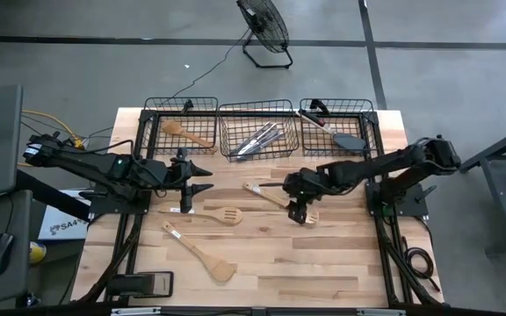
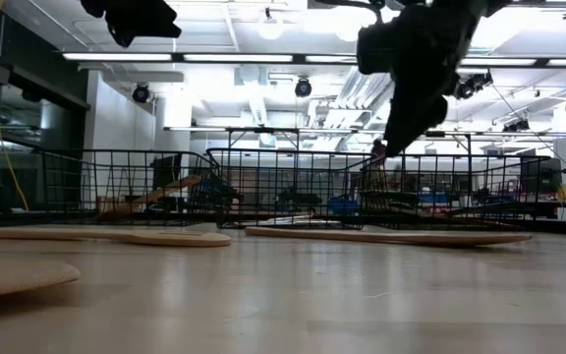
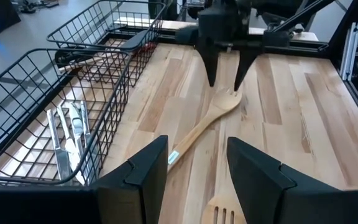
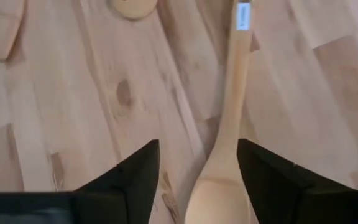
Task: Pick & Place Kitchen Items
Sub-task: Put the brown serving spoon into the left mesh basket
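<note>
My right gripper [image 1: 304,213] is open and hovers above the head end of a light wooden spork [image 1: 279,199] that lies flat on the table; in the right wrist view its fingers stand on either side of the spork [image 4: 225,155] without touching it. The left wrist view shows this gripper [image 3: 225,84] above the spork's head [image 3: 229,101]. My left gripper [image 1: 202,181] is open and empty, held above the table's left part, pointing toward the right. A slotted wooden spoon [image 1: 216,215] and a wooden spatula [image 1: 202,253] lie flat on the table.
Three black wire baskets stand along the far edge: the left one [image 1: 181,110] holds a wooden spatula [image 1: 187,133], the middle one [image 1: 255,110] silver knives [image 1: 257,140], the right one [image 1: 336,107] a black turner [image 1: 348,139].
</note>
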